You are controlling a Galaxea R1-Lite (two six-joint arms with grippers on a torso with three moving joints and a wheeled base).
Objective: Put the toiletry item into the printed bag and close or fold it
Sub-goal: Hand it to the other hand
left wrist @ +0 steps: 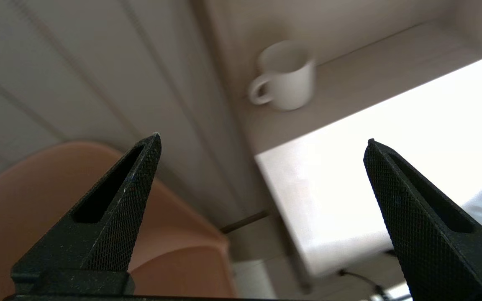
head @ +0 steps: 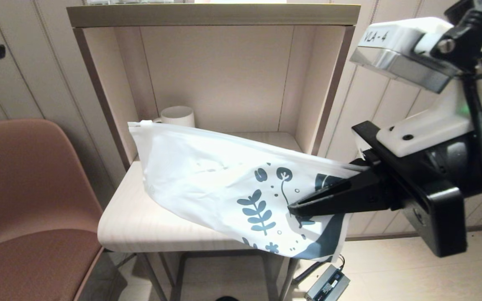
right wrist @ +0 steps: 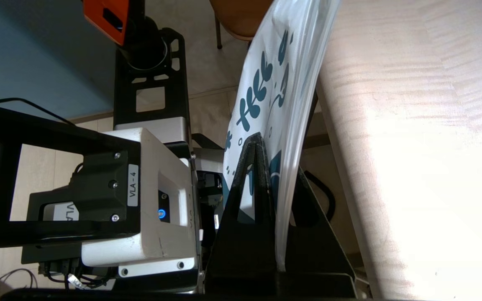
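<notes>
At near right, the black right gripper [head: 295,207] clamps the printed end of the flat white translucent plastic pouch with teal leaf prints [head: 207,184], held above the pale wooden table [head: 140,225]; contents indiscernible. Beyond, white mug [head: 178,116] half hidden. Left gripper [left wrist: 262,142] gapes, empty.

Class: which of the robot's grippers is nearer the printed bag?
Right. The right gripper is shut on the bag at its printed end; the left gripper hangs open beside the table, off the bag.
</notes>
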